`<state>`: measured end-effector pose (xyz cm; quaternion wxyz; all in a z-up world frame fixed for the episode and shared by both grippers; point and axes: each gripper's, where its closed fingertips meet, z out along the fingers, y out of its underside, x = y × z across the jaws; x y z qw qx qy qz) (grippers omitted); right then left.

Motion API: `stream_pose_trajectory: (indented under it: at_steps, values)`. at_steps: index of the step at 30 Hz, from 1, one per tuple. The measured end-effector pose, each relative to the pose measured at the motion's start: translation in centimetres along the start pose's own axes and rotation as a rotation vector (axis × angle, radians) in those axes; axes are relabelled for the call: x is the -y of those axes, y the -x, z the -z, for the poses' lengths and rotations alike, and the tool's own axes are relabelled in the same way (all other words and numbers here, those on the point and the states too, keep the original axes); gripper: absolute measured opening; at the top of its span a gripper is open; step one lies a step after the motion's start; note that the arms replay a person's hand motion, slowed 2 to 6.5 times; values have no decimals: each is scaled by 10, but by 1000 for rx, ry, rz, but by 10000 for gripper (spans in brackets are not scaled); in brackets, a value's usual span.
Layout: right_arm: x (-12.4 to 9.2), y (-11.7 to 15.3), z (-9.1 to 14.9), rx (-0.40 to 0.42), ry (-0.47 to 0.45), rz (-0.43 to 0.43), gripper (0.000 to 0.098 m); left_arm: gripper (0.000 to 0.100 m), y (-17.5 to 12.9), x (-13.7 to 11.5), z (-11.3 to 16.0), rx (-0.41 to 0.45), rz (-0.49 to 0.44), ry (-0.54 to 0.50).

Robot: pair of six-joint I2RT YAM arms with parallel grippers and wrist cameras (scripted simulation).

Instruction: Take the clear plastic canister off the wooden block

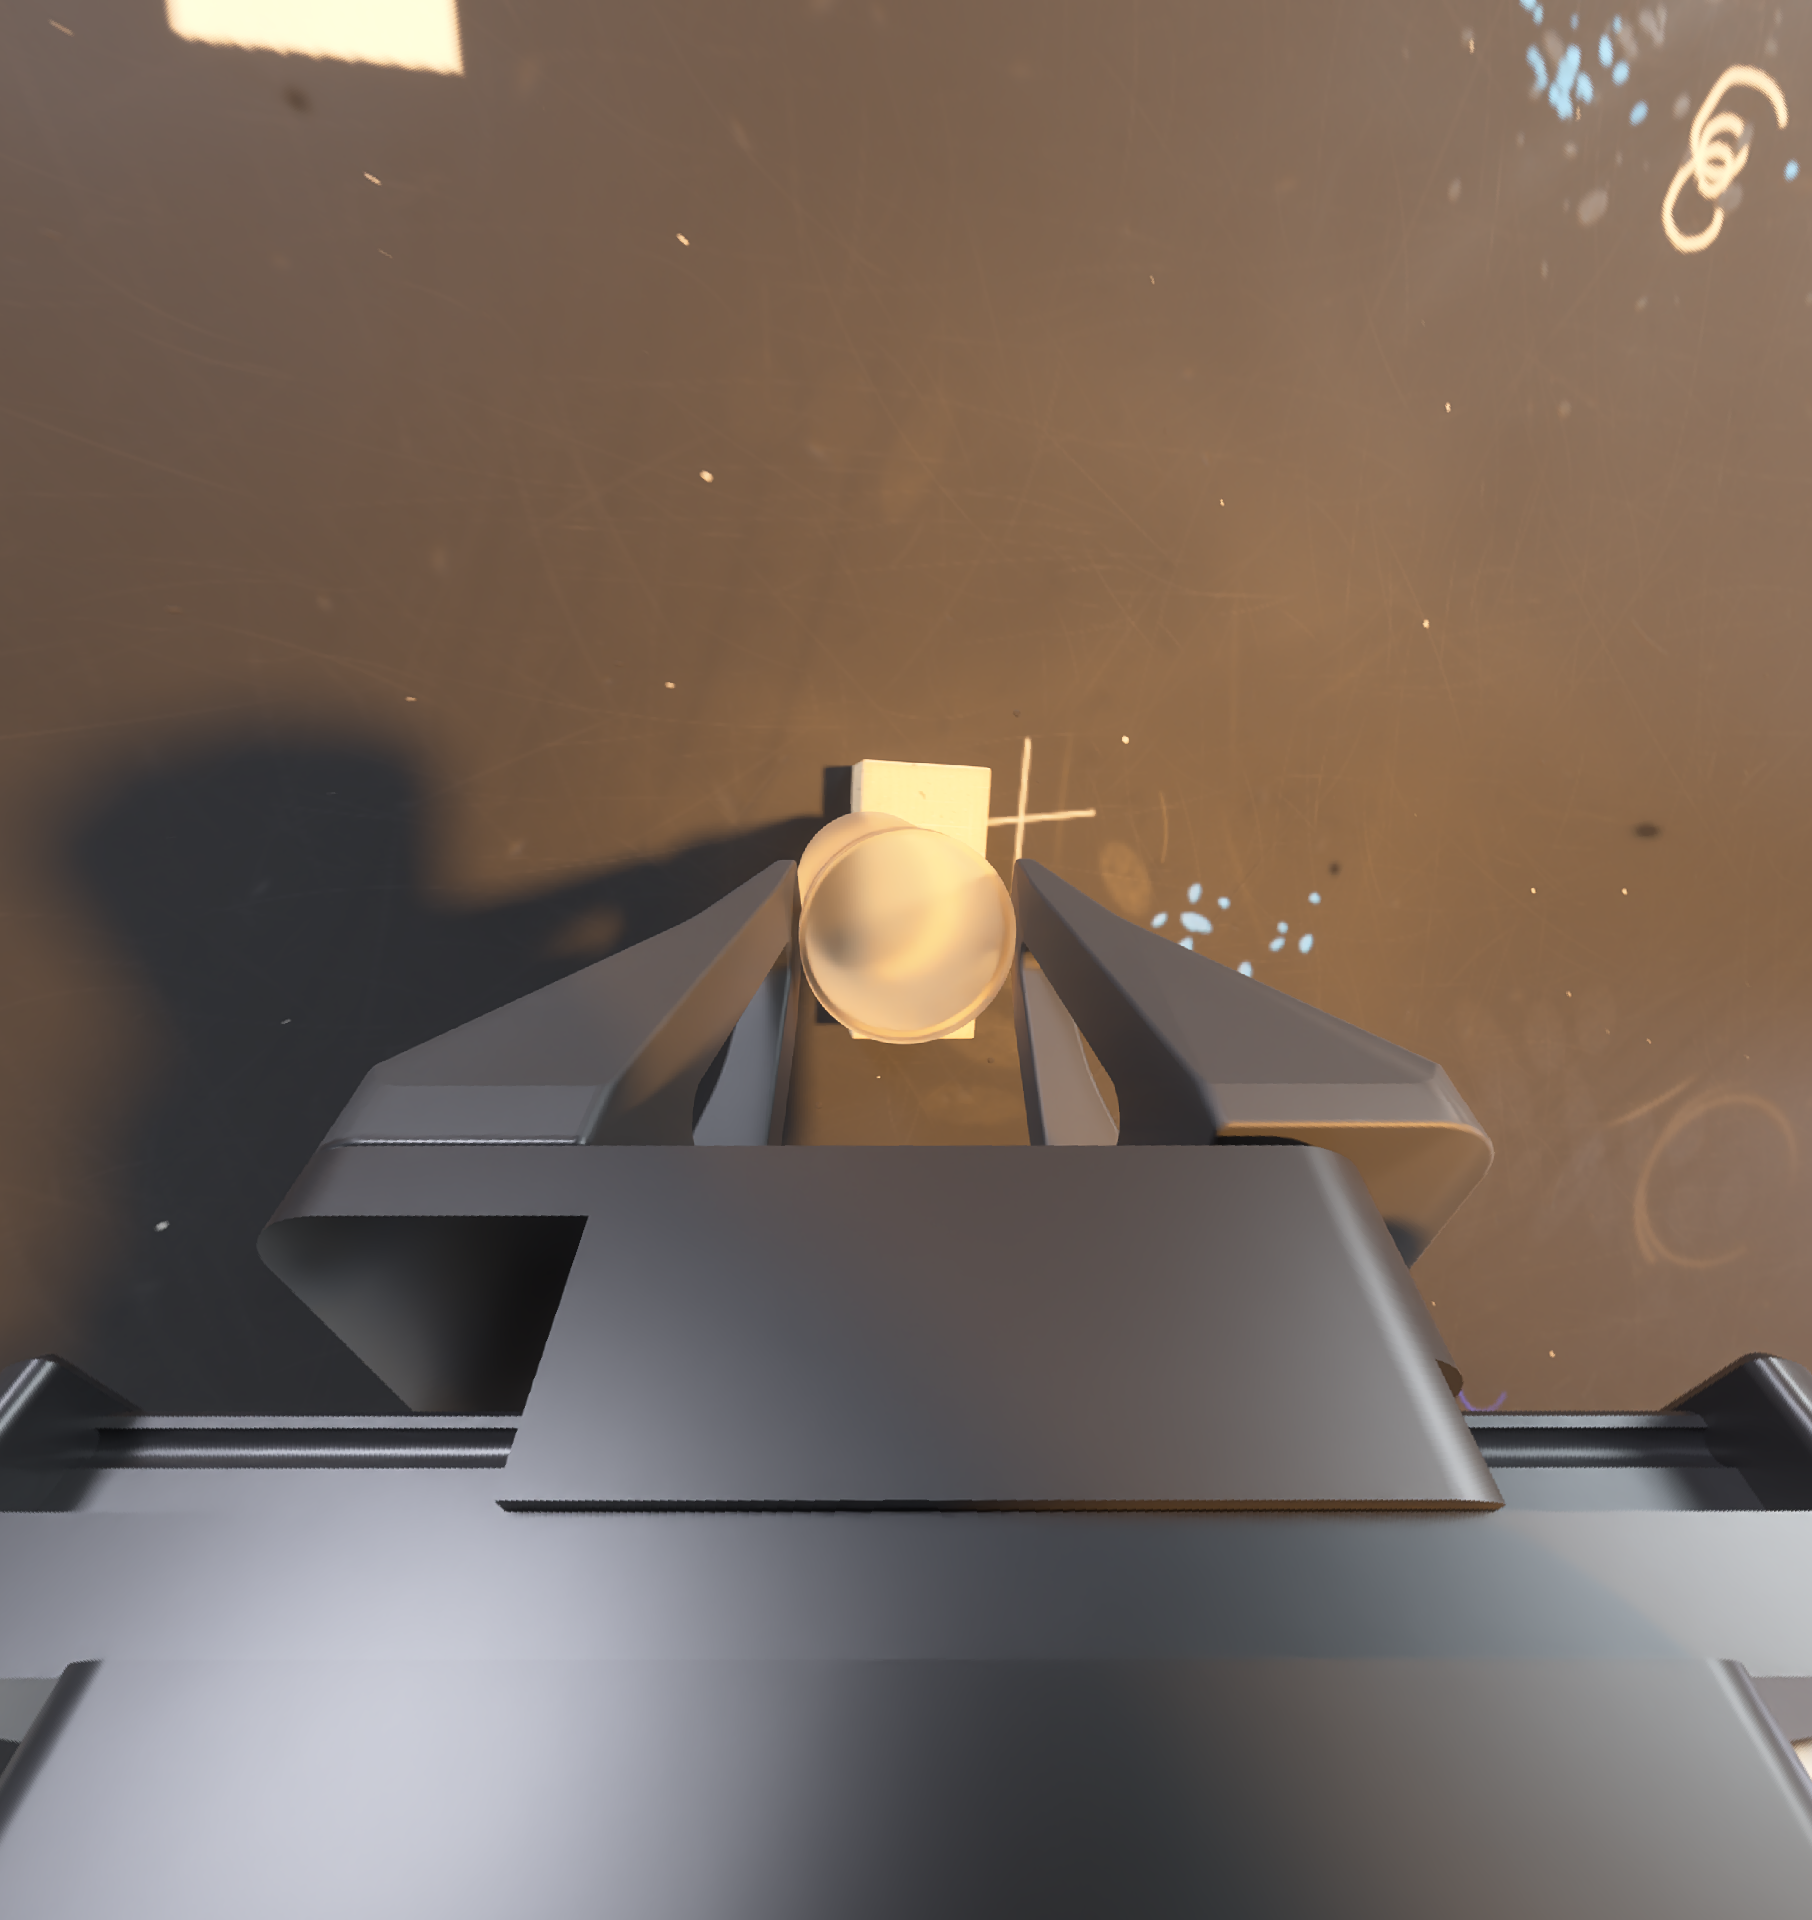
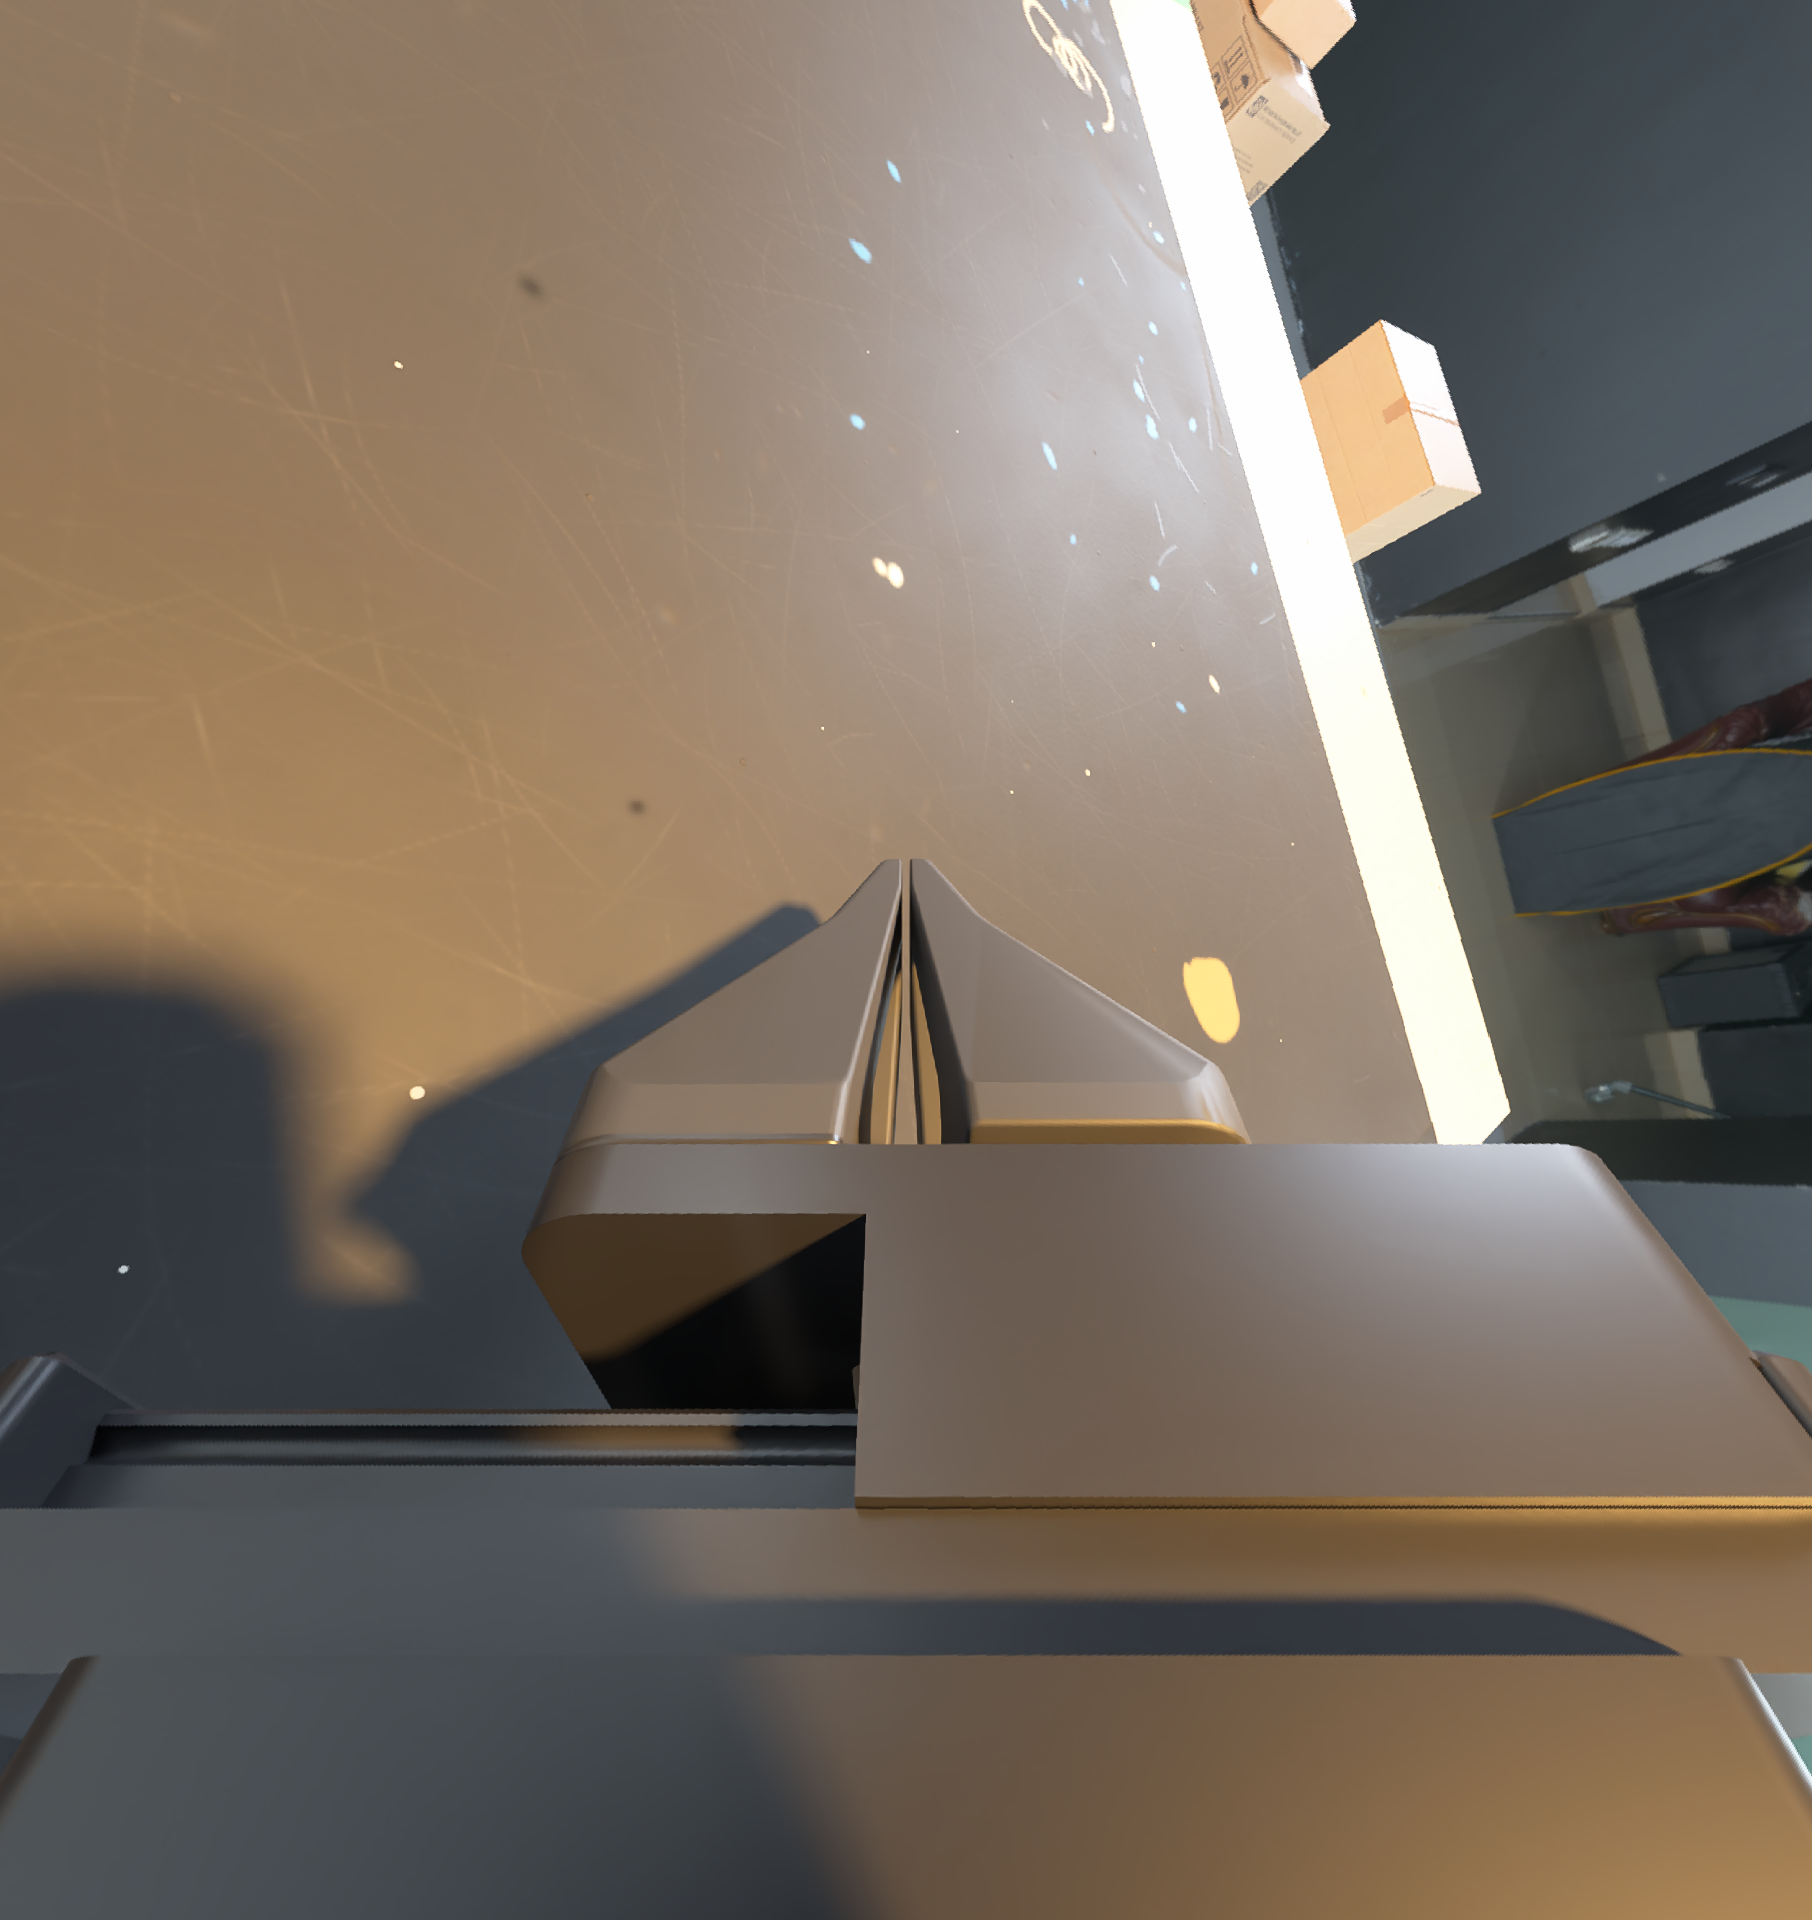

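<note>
The left gripper (image 1: 907,883) points down at the scratched brown table (image 1: 1297,520), its 2 dark fingers (image 1: 715,966) spread apart on either side of the clear plastic canister (image 1: 904,928). The canister shows its round, milky end face toward the camera, glowing amber in the warm light. Whether the finger pads actually press its sides is hard to tell: the left finger looks to be right against it, while a thin sliver of space seems to show by the right one. The canister sits over the wooden block (image 1: 923,795), a pale rectangular piece whose top edge shows beyond the canister and whose lower corner peeks out beneath it. I cannot tell whether the canister rests on the block or is lifted clear of it. A thin chalk-like cross (image 1: 1027,816) is marked on the table just right of the block, and pale blue paint specks (image 1: 1193,920) lie near it.

The right gripper (image 2: 904,868) hangs over a bare stretch of the same table (image 2: 466,520), its 2 fingers pressed together with nothing between them. Beyond the bright table edge, cardboard boxes (image 2: 1390,436) sit on dark shelving off to the right.
</note>
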<state>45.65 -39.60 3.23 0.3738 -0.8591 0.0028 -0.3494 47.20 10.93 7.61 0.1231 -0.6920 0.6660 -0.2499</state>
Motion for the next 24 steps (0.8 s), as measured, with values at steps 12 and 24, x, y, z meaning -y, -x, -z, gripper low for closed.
stream_pose_trajectory:
  at_steps: [12,24]
  values:
    - [0,-1,0,-7,2,6,13,339,-42,30,69,-29,-73,-336]
    - [6,-11,7,17,-68,-103,78,339,-223,55,126,-720,-395,-701]
